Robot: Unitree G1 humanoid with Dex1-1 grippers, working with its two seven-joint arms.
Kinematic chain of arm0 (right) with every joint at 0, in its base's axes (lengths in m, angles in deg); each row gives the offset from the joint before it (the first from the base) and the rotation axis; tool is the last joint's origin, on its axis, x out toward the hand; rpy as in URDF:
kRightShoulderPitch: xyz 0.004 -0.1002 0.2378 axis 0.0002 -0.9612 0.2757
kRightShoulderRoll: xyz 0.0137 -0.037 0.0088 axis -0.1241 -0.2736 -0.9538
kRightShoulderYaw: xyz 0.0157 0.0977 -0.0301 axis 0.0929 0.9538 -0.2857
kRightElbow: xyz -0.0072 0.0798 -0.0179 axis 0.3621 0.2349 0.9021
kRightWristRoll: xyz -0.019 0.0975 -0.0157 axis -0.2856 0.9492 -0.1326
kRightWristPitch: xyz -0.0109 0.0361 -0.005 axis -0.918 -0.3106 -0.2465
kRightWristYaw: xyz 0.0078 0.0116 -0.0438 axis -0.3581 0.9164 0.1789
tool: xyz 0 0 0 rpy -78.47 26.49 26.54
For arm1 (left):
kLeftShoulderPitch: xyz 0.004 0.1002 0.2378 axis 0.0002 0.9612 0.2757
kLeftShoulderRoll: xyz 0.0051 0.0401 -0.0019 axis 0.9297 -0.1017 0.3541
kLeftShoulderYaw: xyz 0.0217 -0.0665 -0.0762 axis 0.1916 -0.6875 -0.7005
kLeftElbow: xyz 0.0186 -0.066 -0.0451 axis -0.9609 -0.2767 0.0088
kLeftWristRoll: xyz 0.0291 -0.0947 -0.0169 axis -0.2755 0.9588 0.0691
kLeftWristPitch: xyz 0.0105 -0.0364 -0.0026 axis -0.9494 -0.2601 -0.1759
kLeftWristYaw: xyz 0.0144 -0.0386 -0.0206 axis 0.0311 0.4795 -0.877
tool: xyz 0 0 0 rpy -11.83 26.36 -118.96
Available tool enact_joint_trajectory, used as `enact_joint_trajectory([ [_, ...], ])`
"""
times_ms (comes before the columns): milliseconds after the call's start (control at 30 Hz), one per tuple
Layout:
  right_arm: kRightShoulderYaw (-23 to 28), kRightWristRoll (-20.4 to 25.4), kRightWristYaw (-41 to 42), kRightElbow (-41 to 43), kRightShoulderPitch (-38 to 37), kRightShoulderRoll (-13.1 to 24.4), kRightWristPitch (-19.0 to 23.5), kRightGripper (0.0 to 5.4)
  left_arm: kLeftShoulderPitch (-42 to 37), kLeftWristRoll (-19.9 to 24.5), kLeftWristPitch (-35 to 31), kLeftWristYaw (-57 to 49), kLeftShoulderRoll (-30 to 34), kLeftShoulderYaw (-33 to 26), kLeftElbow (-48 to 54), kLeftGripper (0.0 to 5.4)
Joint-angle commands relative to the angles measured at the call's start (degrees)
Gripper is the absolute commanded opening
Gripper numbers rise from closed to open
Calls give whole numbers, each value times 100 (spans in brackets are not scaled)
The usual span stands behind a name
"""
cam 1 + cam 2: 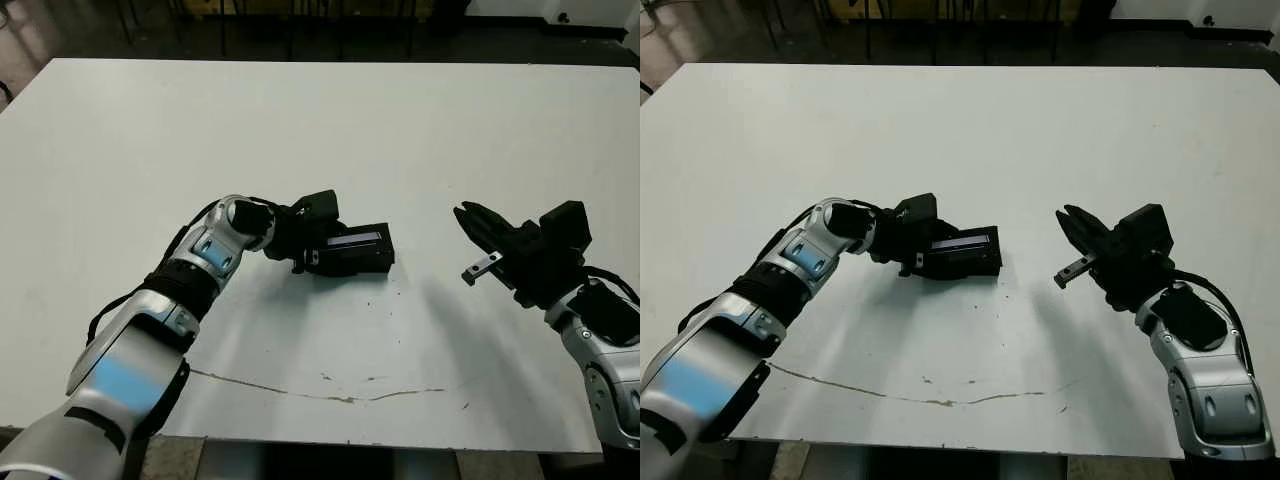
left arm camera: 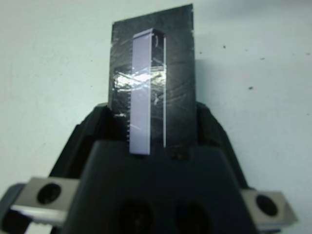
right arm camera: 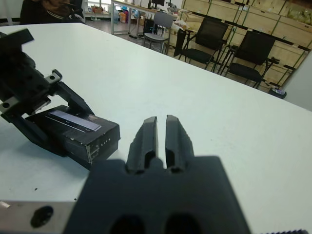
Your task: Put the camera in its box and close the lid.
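On a white desk [image 1: 330, 120] backed by chairs: closed box [image 1: 352, 252] with grey-striped lid [image 2: 141, 92], long axis running straight out between the clamped fingers [image 2: 204, 124] of the left gripper [image 1: 305, 240]; right gripper [image 1: 475, 222] well apart, shut and empty.

No legible text or labels, lid [image 2: 152, 83] markings perhaps too blurred
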Motion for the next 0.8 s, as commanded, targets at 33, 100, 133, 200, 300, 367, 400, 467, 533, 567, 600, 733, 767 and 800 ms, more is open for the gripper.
enact_joint_trajectory([
  [33,39,45,48,-53,-80,72,18,0,245,-724,61,-375,-754,696,-359,273],
  [100,52,98,56,-76,-76,45,23,0,192,-788,-11,-336,-800,788,-383,273],
  [133,54,117,57,-87,-74,38,16,0,164,-791,-99,-285,-824,812,-405,273],
  [200,47,131,74,-131,-71,42,-55,0,122,-803,-182,-197,-832,866,-420,273],
  [300,31,121,95,-214,-58,48,-177,0,97,-863,-240,-146,-755,983,-337,273],
  [367,25,130,87,-238,-47,44,-168,0,89,-867,-253,-67,-678,1030,-281,311],
  [400,20,128,79,-242,-44,42,-166,0,97,-891,-271,-54,-626,1054,-226,322],
  [467,10,127,44,-225,-39,34,-115,0,138,-935,-291,-61,-514,1084,-72,361],
  [533,-13,85,14,-201,-36,46,-104,0,189,-975,-385,-59,-421,1075,98,397],
  [567,-24,60,4,-196,-38,52,-119,0,215,-985,-468,-39,-368,1065,204,412],
  [600,-32,47,-8,-192,-38,53,-122,0,239,-988,-566,-18,-324,1052,300,429],
  [733,-39,102,-20,-201,-17,37,-69,0,338,-971,-927,10,-155,997,611,494],
  [767,-46,93,-33,-184,-18,39,-50,0,363,-955,-960,16,-116,986,660,511],
  [800,-56,72,-44,-168,-21,48,-49,0,387,-935,-1000,36,-80,969,701,524],
])
